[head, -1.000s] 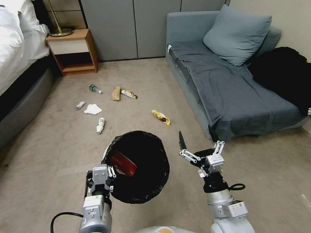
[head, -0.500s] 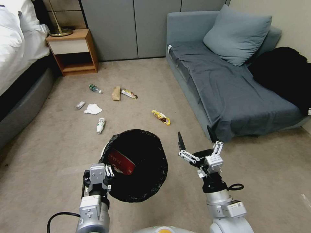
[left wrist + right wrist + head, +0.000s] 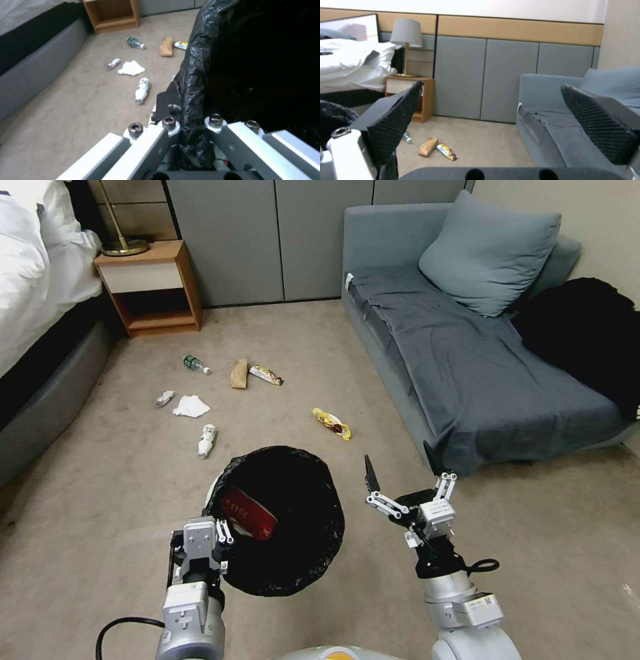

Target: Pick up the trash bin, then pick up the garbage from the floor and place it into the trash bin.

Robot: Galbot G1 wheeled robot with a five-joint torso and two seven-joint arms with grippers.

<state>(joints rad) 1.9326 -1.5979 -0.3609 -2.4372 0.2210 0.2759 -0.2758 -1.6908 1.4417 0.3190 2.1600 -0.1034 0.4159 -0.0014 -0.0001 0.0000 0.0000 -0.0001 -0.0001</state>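
- The trash bin hangs low in front of the robot, just above the carpet, tipped so its mouth faces up and forward; I judge this keeps the opening ready to take litter.
- It is a small round bucket, its rim wrapped in a crinkled black liner bag, with a red-white packet already lying inside.
- The left gripper is pinched tight on the bin's left rim, liner bunched between its jaws, and so carries the bin.
- The right gripper hovers beside the bin toward the sofa, its jaws spread wide and holding nothing, likely free for the next pickup.
- Garbage lies ahead on the carpet: a yellow snack wrapper nearest the right gripper, a white plastic bottle just beyond the bin, white tissues, a brown paper bag beside another wrapper, and a green-labelled bottle nearer the nightstand.
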